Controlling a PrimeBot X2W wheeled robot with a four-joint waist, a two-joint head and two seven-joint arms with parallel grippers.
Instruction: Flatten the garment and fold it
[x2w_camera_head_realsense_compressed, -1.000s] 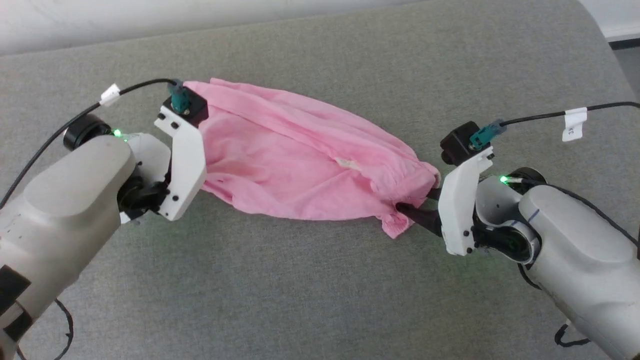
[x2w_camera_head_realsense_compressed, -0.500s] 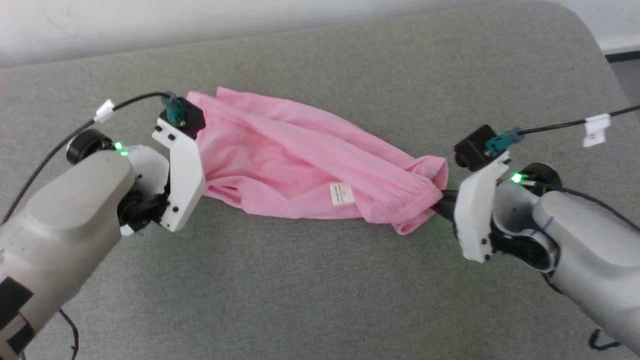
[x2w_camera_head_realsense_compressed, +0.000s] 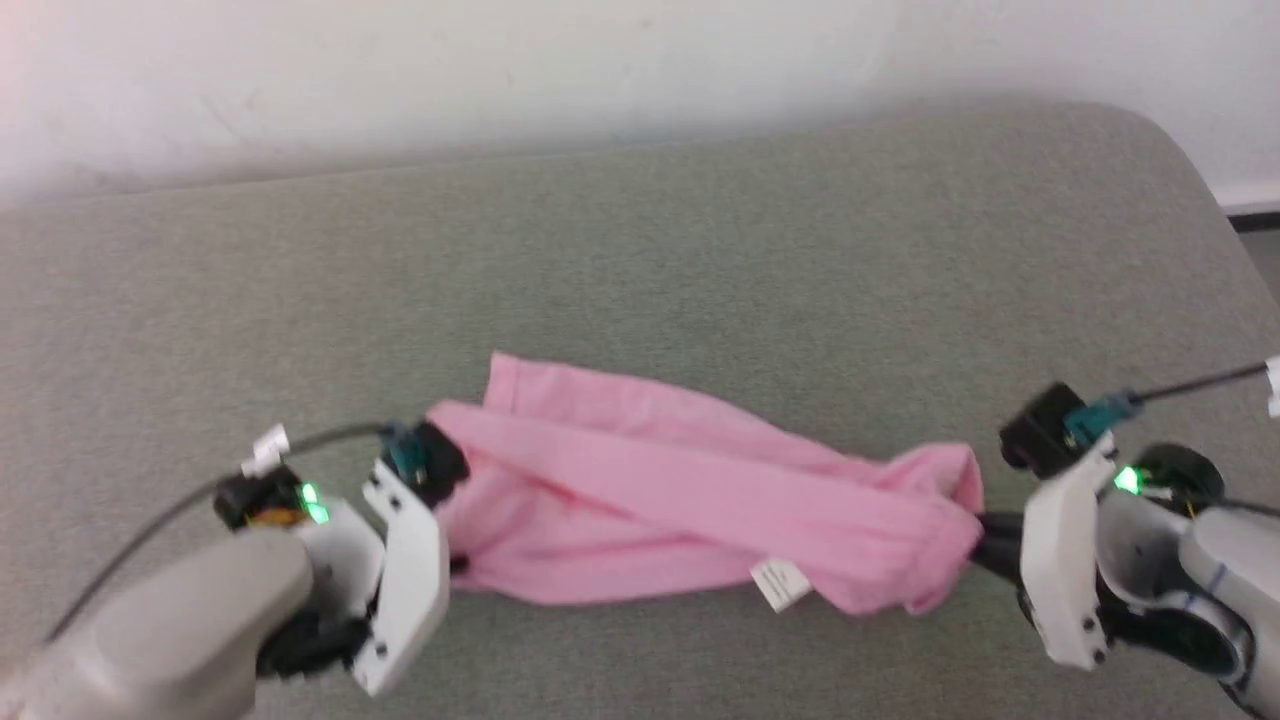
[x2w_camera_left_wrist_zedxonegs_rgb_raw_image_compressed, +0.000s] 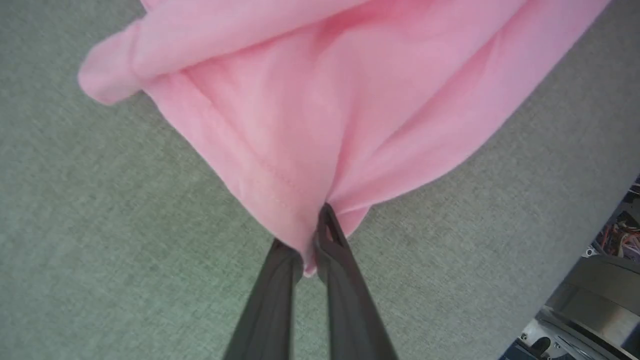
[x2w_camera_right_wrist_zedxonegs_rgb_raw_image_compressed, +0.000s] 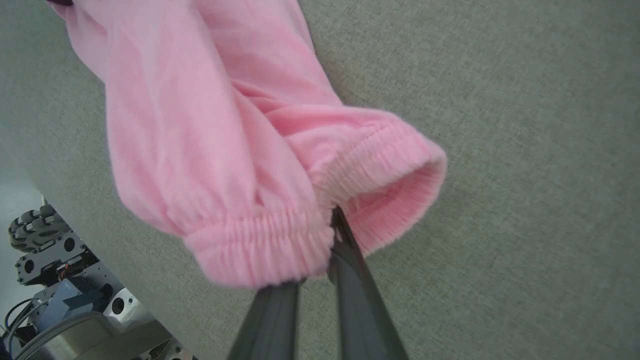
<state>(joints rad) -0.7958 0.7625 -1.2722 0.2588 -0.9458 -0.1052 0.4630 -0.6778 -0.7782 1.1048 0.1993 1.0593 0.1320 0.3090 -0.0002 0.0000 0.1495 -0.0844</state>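
The garment (x2w_camera_head_realsense_compressed: 700, 500), light pink shorts, hangs stretched into a long band between my two grippers, just above the grey padded surface (x2w_camera_head_realsense_compressed: 700, 250). A small white label (x2w_camera_head_realsense_compressed: 780, 583) dangles from its lower edge. My left gripper (x2w_camera_head_realsense_compressed: 455, 563) is shut on the hemmed end; the left wrist view shows the gripper (x2w_camera_left_wrist_zedxonegs_rgb_raw_image_compressed: 312, 235) pinching pink cloth (x2w_camera_left_wrist_zedxonegs_rgb_raw_image_compressed: 350, 100). At the other end, my right gripper (x2w_camera_head_realsense_compressed: 978, 535) is shut on the gathered elastic waistband (x2w_camera_right_wrist_zedxonegs_rgb_raw_image_compressed: 380, 160), whose folds bunch around the gripper (x2w_camera_right_wrist_zedxonegs_rgb_raw_image_compressed: 325, 250).
The grey surface reaches back to a white wall (x2w_camera_head_realsense_compressed: 500, 70) and rounds off at the far right corner (x2w_camera_head_realsense_compressed: 1190, 150). Parts of the robot's base show past the surface's edge in the wrist views (x2w_camera_left_wrist_zedxonegs_rgb_raw_image_compressed: 600, 300) (x2w_camera_right_wrist_zedxonegs_rgb_raw_image_compressed: 60, 300).
The right gripper has shut on the waistband. The shorts went from a loose spread to a taut narrow band and the label swung down. The camera has tilted, shifting the whole picture.
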